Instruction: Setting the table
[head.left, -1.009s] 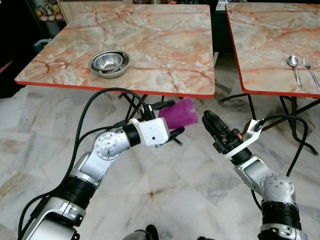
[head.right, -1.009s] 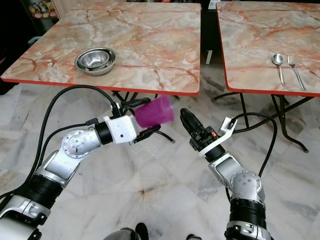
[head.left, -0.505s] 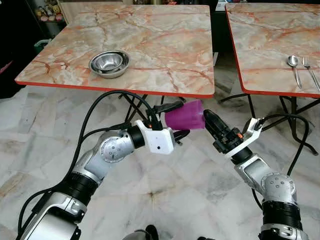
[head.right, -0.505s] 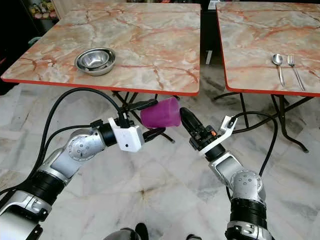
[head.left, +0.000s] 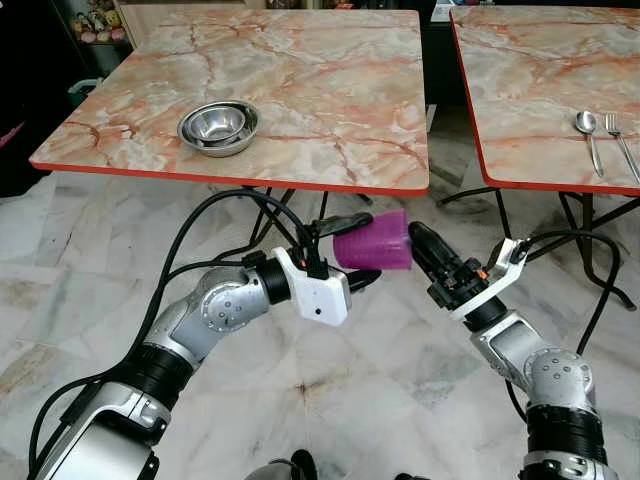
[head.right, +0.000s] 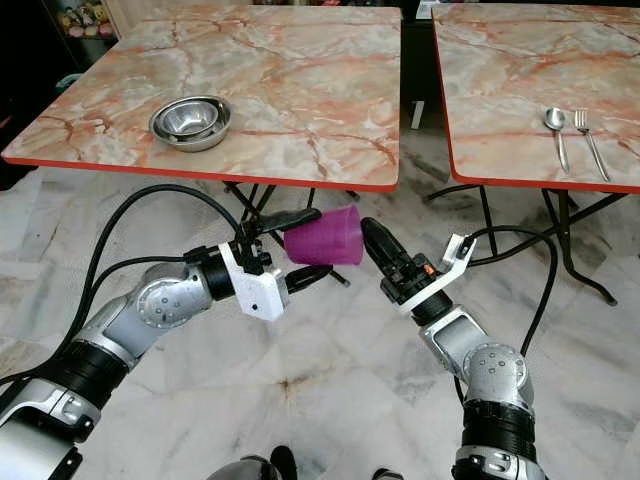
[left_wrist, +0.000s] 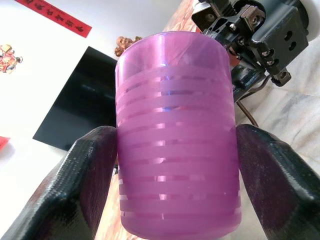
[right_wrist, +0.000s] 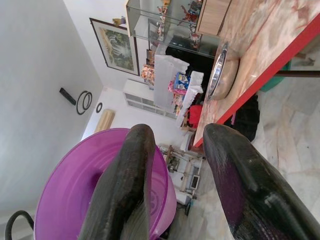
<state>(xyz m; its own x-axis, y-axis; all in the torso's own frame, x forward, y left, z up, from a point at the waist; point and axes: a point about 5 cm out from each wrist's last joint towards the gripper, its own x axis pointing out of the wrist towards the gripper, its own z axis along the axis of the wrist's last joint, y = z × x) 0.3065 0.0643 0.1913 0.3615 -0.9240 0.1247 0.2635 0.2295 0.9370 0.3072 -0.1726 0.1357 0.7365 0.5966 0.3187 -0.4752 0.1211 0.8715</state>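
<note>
Handover under way: purple cup (head.left: 375, 245), clamped sideways between left gripper (head.left: 345, 252) fingers, now swinging onto right gripper (head.left: 424, 243), fingertips slightly parted across its rim, above table (head.left: 300, 110) height.

We see even, bright daylight across sharp head views; soft shadows pool beneath the table (head.left: 250, 90), while dark corners sit at ten o'clock.
</note>
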